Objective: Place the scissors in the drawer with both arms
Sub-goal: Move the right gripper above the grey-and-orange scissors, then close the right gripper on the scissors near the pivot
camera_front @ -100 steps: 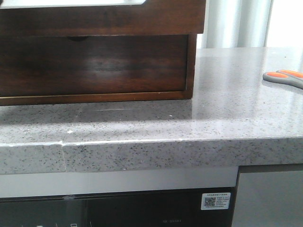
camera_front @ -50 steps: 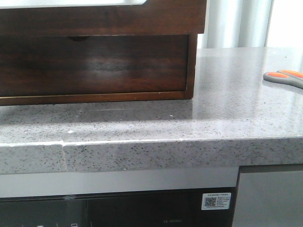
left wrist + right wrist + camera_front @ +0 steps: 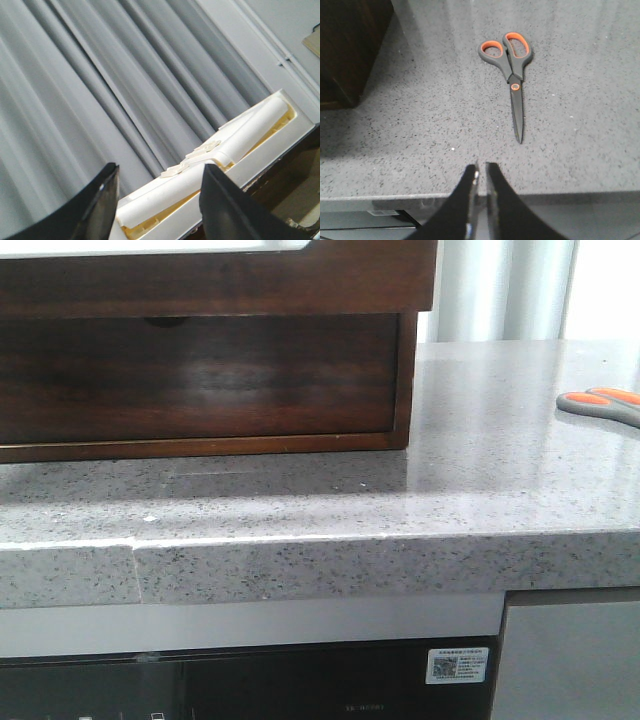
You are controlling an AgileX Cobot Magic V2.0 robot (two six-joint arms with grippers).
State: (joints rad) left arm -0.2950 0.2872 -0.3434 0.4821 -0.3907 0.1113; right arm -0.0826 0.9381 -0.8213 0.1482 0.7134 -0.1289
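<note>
Front view shows the speckled grey bench [image 3: 480, 460] carrying a dark wooden drawer [image 3: 200, 280] at its left. Scissors [image 3: 511, 70] lie flat well right. Left gripper [image 3: 157, 200] gapes apart; right gripper [image 3: 481, 185] sits nearly together, empty.

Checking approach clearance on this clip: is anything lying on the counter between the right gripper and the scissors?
Nothing visible. In the right wrist view, only bare speckled counter lies between the right gripper, whose fingers are nearly together, and the scissors. The scissors lie flat and closed, blade tip toward the gripper. The dark wooden cabinet sits well off to one side.
</note>
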